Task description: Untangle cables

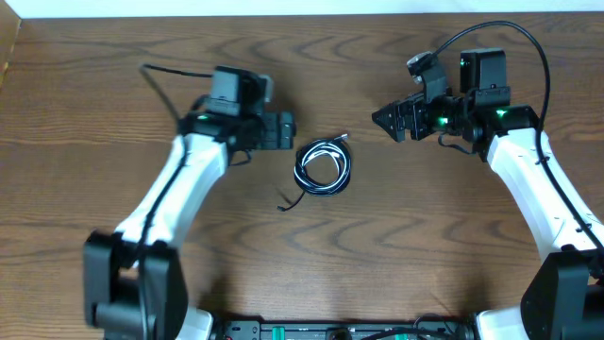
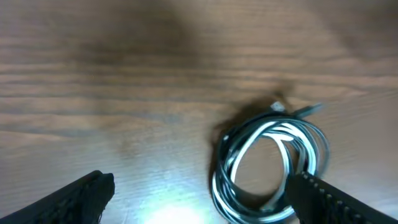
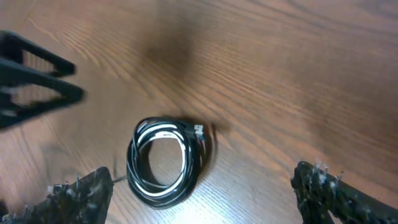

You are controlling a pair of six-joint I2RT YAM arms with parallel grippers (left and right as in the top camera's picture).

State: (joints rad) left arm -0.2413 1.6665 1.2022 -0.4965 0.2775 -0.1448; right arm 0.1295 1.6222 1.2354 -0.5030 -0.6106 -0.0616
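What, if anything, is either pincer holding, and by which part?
Nothing is held. The left pincer and right pincer are open; the cables lie coiled on the table between them.

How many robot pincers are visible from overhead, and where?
2. The left pincer, open, is close beside the coiled cables; the right pincer, open, is farther off on their other side. None appears hidden.

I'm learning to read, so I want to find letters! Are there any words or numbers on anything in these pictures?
No words, numbers or signs can be read in any view.
The cables, the table, the left pincer and the right pincer show no writing.
The green lights are just glows, not letters.
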